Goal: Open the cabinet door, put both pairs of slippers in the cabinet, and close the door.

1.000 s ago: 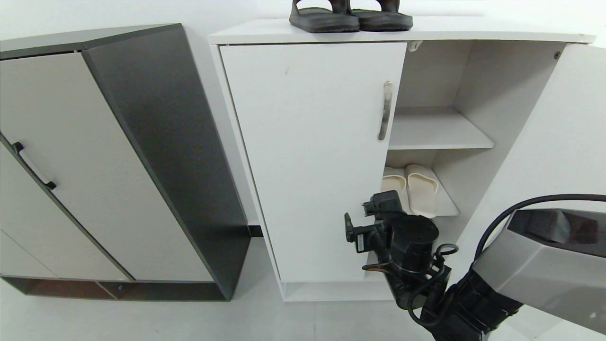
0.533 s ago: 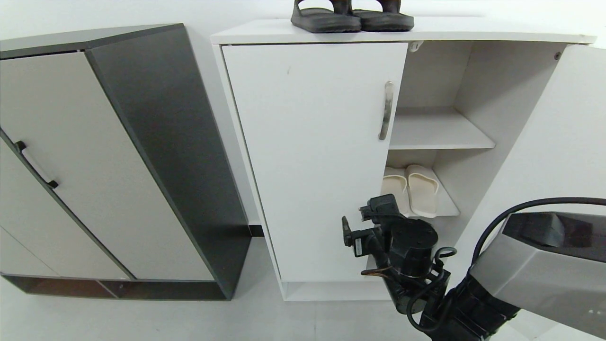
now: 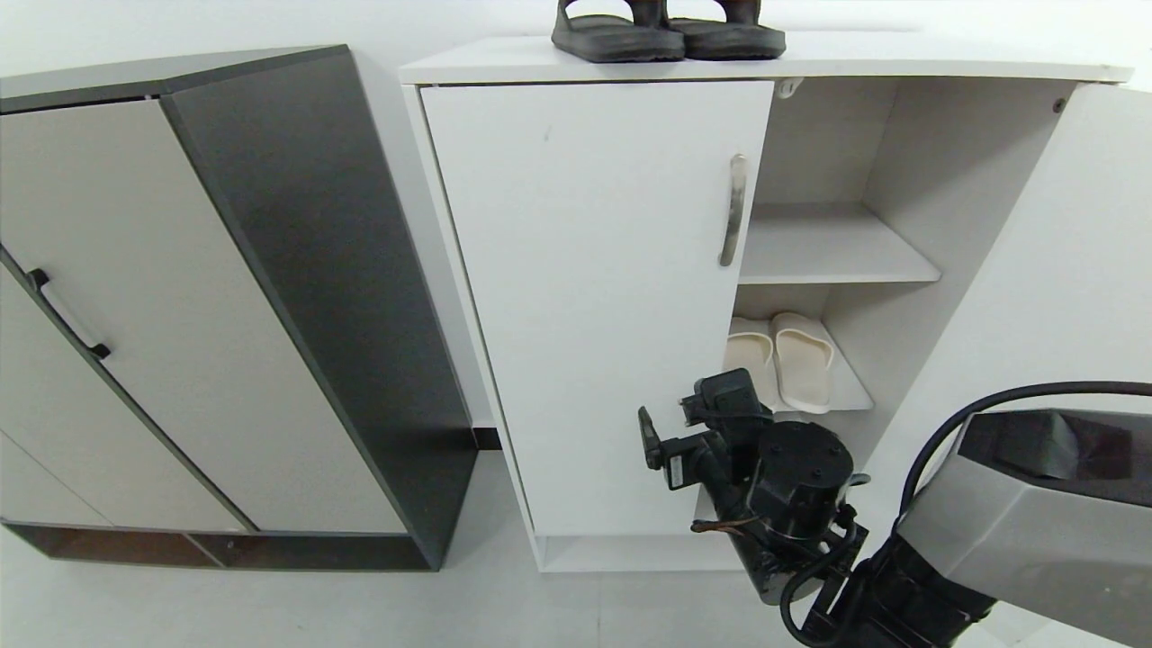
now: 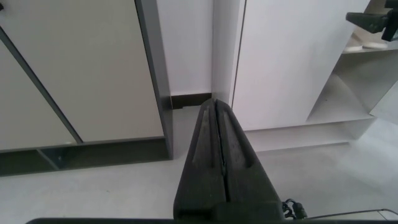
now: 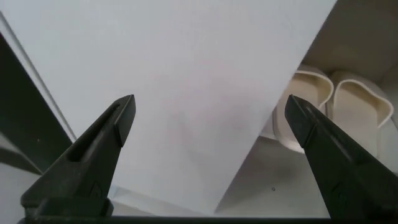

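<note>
The white cabinet (image 3: 900, 58) stands ahead of the right gripper (image 5: 209, 104); its right door (image 3: 1062, 270) hangs open to that gripper's right, its left door (image 3: 594, 297) shut just in front of the parted, empty jaws. The black slippers (image 3: 666, 36) sit on the cabinet top, high above the gripper; the cream slippers (image 3: 792, 360) lie on the lower shelf inside, just beyond it and to its right. The left gripper (image 4: 216, 109) points ahead, nearly level, jaws pressed together, holding nothing.
</note>
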Tool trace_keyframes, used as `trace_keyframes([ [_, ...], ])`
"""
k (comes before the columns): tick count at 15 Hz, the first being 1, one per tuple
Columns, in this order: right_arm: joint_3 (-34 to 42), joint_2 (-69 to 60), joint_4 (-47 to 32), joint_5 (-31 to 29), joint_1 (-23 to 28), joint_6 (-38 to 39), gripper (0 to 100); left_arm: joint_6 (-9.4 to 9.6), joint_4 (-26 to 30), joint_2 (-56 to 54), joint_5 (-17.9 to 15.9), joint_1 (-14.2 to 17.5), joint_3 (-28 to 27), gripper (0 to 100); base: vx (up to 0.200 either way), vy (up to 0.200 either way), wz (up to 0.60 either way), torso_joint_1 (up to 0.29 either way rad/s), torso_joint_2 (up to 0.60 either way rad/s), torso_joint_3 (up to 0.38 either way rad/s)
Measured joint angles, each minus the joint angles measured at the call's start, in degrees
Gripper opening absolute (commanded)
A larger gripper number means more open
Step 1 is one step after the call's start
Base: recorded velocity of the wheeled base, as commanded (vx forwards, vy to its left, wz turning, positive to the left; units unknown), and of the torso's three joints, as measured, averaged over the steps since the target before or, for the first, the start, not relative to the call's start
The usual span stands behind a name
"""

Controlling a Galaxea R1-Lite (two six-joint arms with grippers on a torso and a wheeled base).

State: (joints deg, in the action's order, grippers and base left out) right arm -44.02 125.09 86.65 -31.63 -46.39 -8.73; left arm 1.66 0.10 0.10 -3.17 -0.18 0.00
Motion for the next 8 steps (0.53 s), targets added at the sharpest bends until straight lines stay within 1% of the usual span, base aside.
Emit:
trace_keyframes([
  [2, 0.2, -0.2, 0.1, 0.1, -0.3, -0.1, 100, 0.0, 0.0, 0.0, 0.0, 0.0, 0.0, 0, 0.0, 0.0, 0.0, 0.0, 0.0, 0.0],
  [3, 0.3, -0.3, 0.0, 0.1, -0.4, -0.1, 100, 0.0, 0.1, 0.0, 0.0, 0.0, 0.0, 0, 0.0, 0.0, 0.0, 0.007, -0.15, -0.168],
  [6, 0.4, -0.5, 0.1, 0.1, -0.6, -0.1, 100, 0.0, 0.1, 0.0, 0.0, 0.0, 0.0, 0, 0.0, 0.0, 0.0, 0.015, -0.2, -0.323],
  [8, 0.5, -0.3, 0.0, 0.0, -0.5, -0.1, 100, 0.0, 0.0, 0.0, 0.0, 0.0, 0.0, 0, 0.0, 0.0, 0.0, 0.051, -0.53, -0.371],
])
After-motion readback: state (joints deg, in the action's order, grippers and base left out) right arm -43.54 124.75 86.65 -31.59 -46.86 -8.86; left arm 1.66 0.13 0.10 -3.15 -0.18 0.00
